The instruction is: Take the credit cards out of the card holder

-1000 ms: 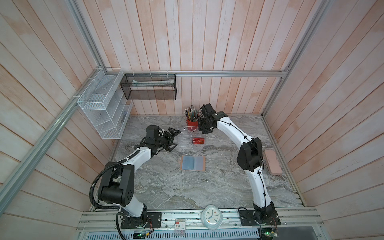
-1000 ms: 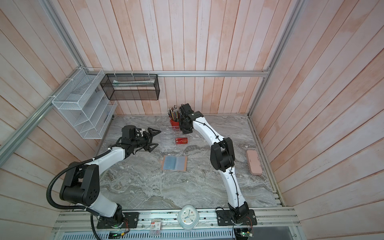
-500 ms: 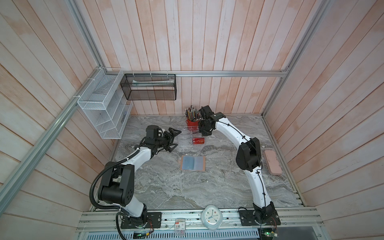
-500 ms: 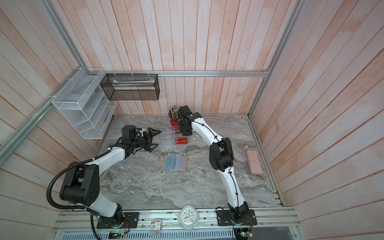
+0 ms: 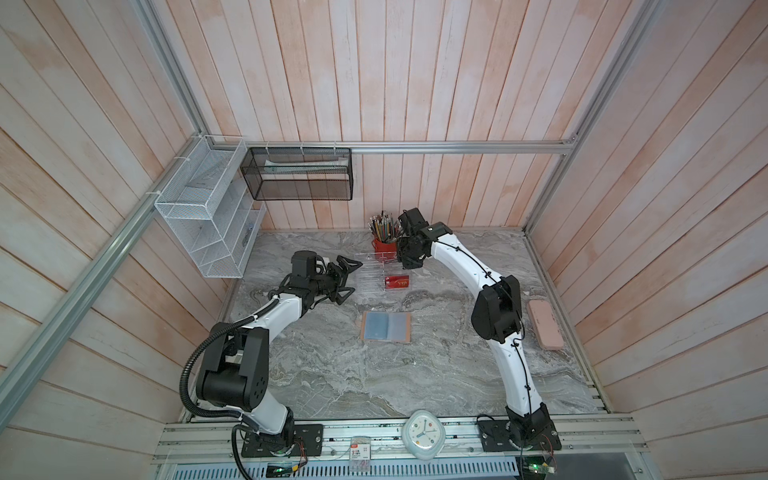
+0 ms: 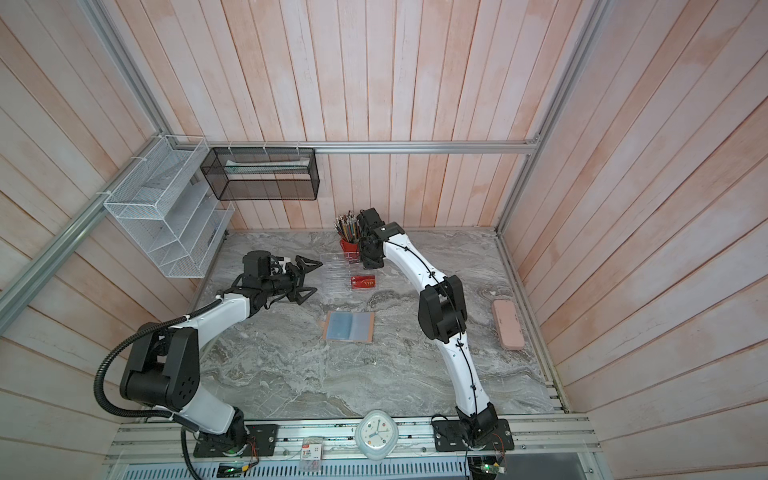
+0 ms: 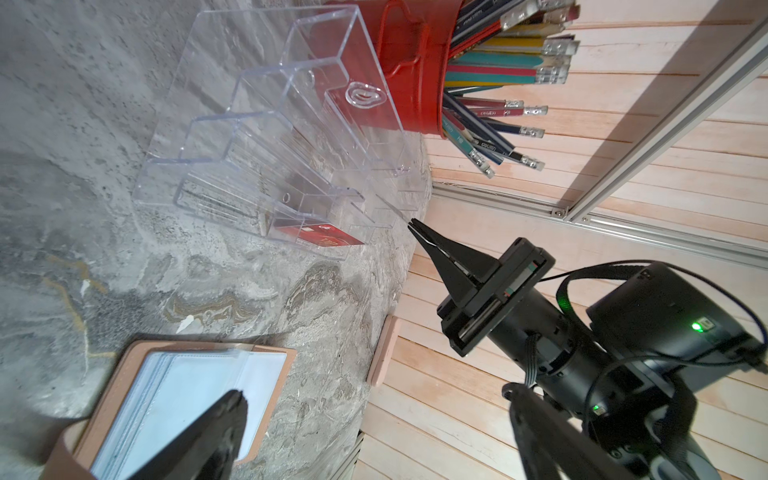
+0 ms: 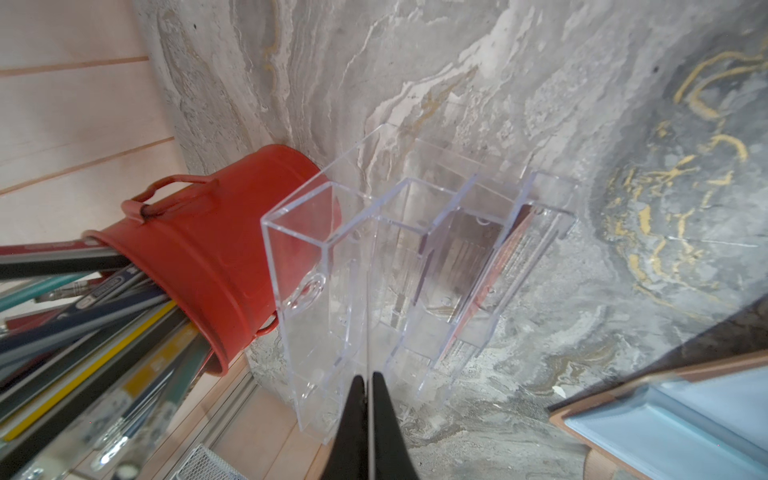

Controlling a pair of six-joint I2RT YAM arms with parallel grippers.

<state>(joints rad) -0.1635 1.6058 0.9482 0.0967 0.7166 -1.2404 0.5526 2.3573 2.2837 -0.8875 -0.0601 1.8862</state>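
Note:
The card holder [image 5: 386, 326] [image 6: 349, 326] lies open and flat mid-table, its pale blue sleeves [image 7: 183, 399] facing up. A red credit card [image 5: 397, 283] [image 7: 324, 239] stands in the front tier of a clear acrylic rack [image 5: 372, 270] [image 8: 316, 291]. My right gripper [image 5: 409, 264] [image 8: 368, 376] is shut, with its tips at the rack's right end. A thin pale line runs between its fingers, either a card edge or the rack's wall. My left gripper [image 5: 351, 279] [image 7: 374, 392] hangs wide open and empty, left of the rack.
A red pot of pencils [image 5: 384, 245] stands right behind the rack. A pink case [image 5: 545, 324] lies by the right wall. A white wire shelf [image 5: 208, 208] and a black mesh basket [image 5: 299, 174] hang at the back left. A clock [image 5: 423, 434] sits on the front rail.
The right arm has shifted only slightly beside the rack and stays shut. The left arm, the card holder and the red card have not moved.

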